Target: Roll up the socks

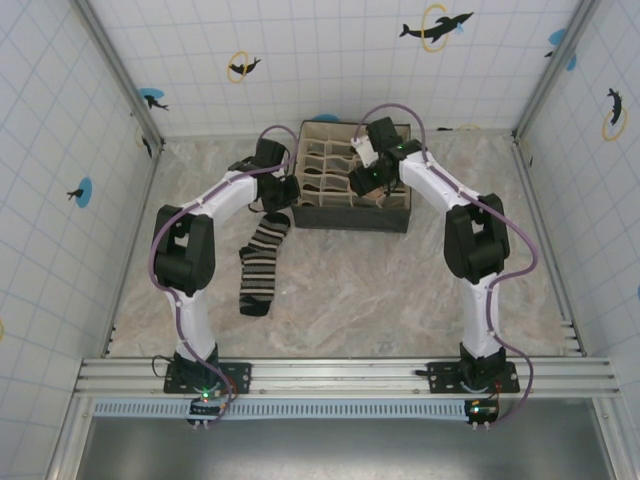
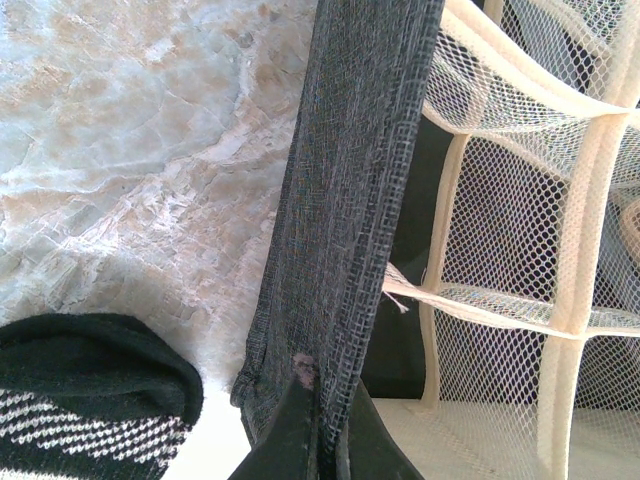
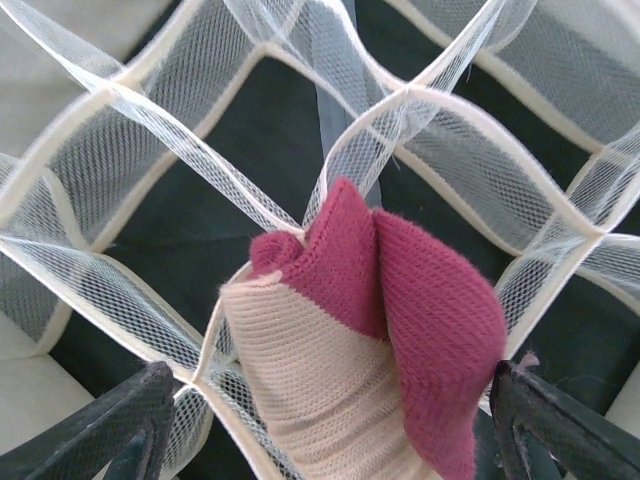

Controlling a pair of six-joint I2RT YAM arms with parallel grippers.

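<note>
The black sock with grey-white stripes (image 1: 262, 262) lies flat on the table, left of centre; its dark cuff end (image 2: 95, 385) shows in the left wrist view. The peach sock with a dark red toe (image 3: 360, 350) is rolled up and stands in a mesh cell of the organizer box (image 1: 345, 222). My right gripper (image 3: 332, 372) is open around that roll: the right fingertip is at its red edge, and the left fingertip (image 3: 120, 425) is a little apart from it. My left gripper (image 2: 325, 385) is shut on the organizer's dark fabric side wall (image 2: 350, 180), at the box's left edge.
The organizer's cream mesh dividers (image 3: 150, 110) form several small cells with a dark floor beneath. The box sits at the back centre of the marbled table (image 1: 360, 290). Tiled walls enclose the table on three sides.
</note>
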